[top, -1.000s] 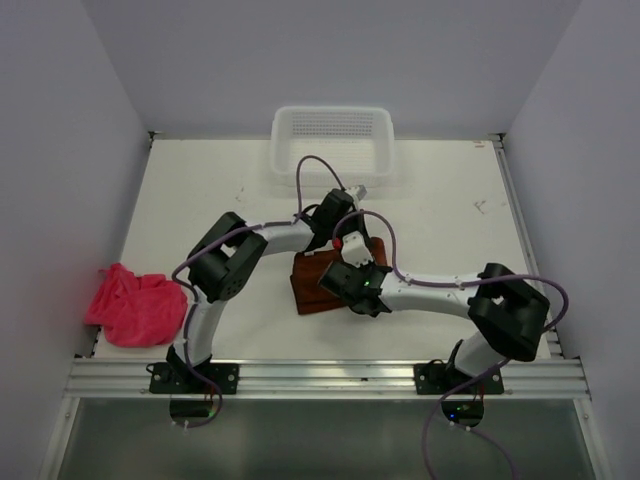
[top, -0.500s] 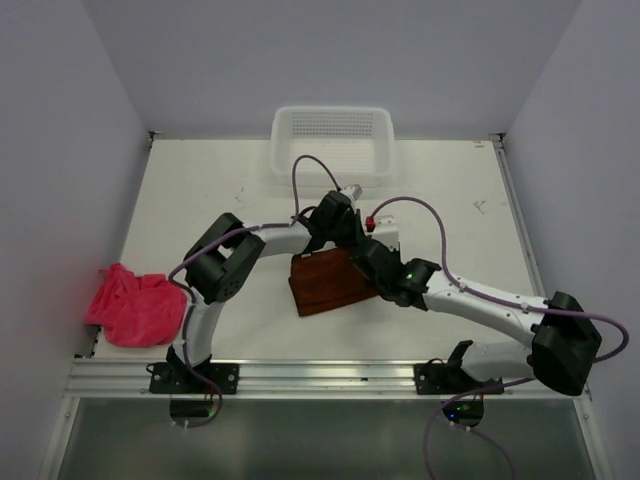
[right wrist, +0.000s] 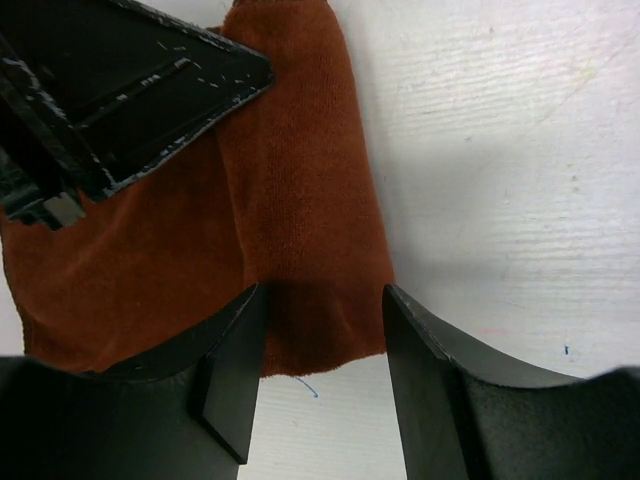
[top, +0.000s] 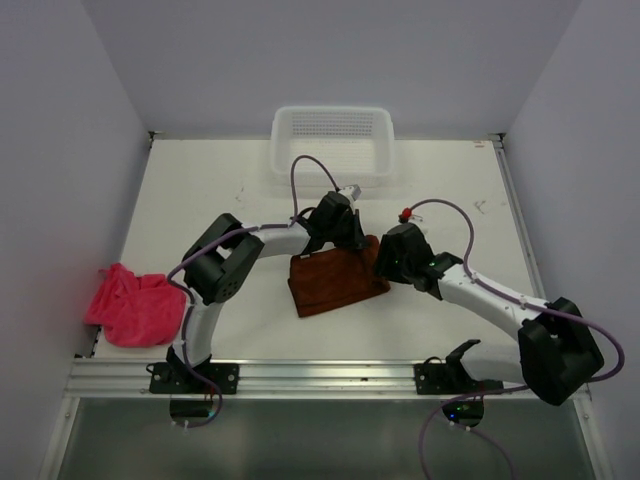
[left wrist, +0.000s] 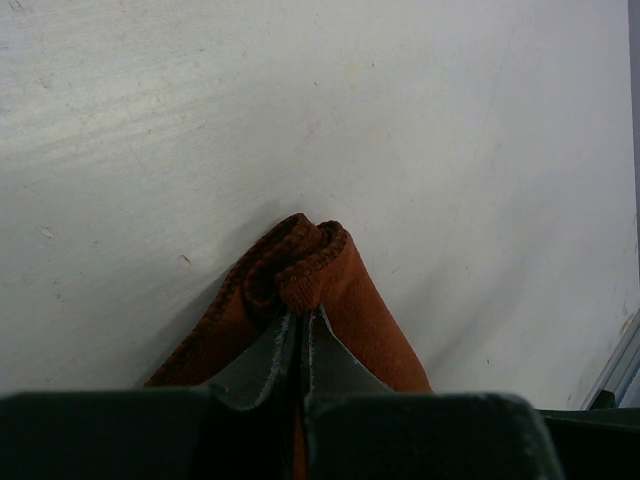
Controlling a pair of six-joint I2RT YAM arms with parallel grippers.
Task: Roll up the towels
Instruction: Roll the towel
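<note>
The rust-brown towel lies folded on the white table between both arms. My left gripper is at its far edge, shut on a bunched corner of the towel; its jaws are pressed together on the cloth. My right gripper is at the towel's right end, open. In the right wrist view the end of the towel lies between the spread fingers of that gripper without being pinched. The pink towel sits crumpled at the table's left edge.
A white mesh basket stands at the back centre of the table. Grey walls close in both sides, and the metal rail with the arm bases runs along the near edge. A purple cable loops above the right arm.
My right gripper has turned at the towel's right end, and its jaws have opened. The left gripper has stayed shut on the towel's far edge.
</note>
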